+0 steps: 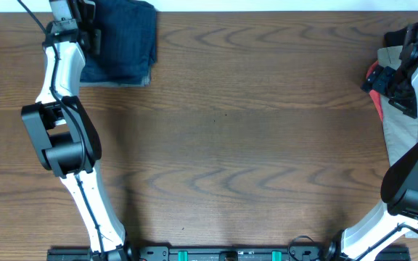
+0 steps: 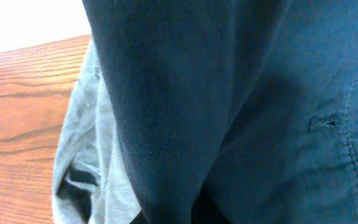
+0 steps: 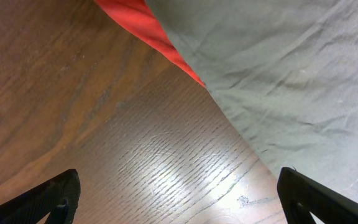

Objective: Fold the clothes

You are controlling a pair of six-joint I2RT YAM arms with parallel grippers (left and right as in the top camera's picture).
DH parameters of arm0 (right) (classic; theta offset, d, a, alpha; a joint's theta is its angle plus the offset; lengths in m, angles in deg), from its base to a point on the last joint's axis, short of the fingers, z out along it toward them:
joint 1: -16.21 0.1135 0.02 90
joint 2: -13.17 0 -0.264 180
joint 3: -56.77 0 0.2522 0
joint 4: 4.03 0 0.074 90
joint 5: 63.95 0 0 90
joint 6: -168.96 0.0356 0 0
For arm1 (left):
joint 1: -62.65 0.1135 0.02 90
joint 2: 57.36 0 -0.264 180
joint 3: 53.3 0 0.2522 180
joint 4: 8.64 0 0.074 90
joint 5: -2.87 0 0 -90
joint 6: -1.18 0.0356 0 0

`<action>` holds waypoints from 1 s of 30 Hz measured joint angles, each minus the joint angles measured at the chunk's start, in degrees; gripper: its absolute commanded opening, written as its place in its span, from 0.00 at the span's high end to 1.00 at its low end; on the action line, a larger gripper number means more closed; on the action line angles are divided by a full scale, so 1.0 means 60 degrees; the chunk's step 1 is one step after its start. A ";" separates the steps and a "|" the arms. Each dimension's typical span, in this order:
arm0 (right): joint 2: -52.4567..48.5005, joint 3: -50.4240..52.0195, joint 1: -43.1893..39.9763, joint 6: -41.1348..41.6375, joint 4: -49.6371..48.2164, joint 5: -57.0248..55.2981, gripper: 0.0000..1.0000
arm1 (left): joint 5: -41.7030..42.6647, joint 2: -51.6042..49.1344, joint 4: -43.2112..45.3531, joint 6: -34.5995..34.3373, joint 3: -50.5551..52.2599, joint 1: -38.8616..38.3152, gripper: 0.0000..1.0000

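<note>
Wooden table (image 1: 231,145) | navy shorts (image 1: 125,36) atop grey garment (image 2: 86,155) | left tool (image 1: 91,35) possibly touching

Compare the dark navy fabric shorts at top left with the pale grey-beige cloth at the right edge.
Colour: the dark navy fabric shorts are deep blue; the pale grey-beige cloth is light.
Pose: the shorts form a compact folded block; the cloth lies spread, running out of frame.
Neighbours: the shorts sit on a grey garment; a red fabric strip peeks out at the cloth's edge.
Shared: both are soft fabric on the brown wooden table.
</note>
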 measured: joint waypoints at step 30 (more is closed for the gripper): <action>0.0000 0.0000 0.0000 0.0000 0.0000 0.0000 0.01 | -0.1140 0.0000 -0.0495 -0.0922 -0.0018 0.0007 0.94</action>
